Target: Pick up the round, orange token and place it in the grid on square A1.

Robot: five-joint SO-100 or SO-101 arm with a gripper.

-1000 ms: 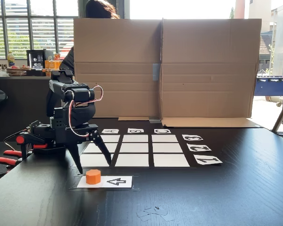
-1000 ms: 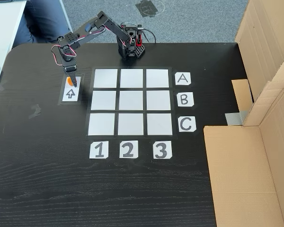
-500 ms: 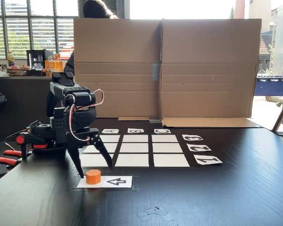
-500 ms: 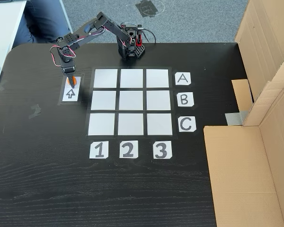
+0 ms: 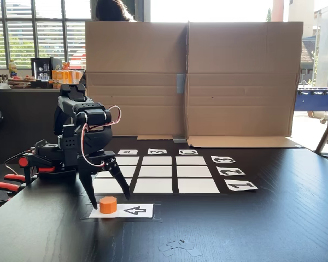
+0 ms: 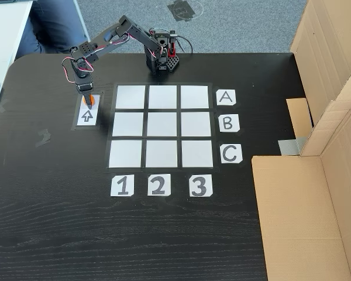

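Token [image 5: 107, 204], a short bright orange puck with faceted sides, sits on one end of the white arrow card [image 5: 132, 210], well in from the table's near edge in the low fixed view. Straddling it from behind, the gripper [image 5: 110, 200] is spread wide, one finger [image 5: 89, 190] on each side of the puck, holding nothing; whether a tip touches it I cannot tell. Beyond lies the grid [image 6: 161, 126], with square A1 [image 6: 130, 96] bare, just beside the arrow card. Farthest stands a cardboard screen [image 5: 191, 76].
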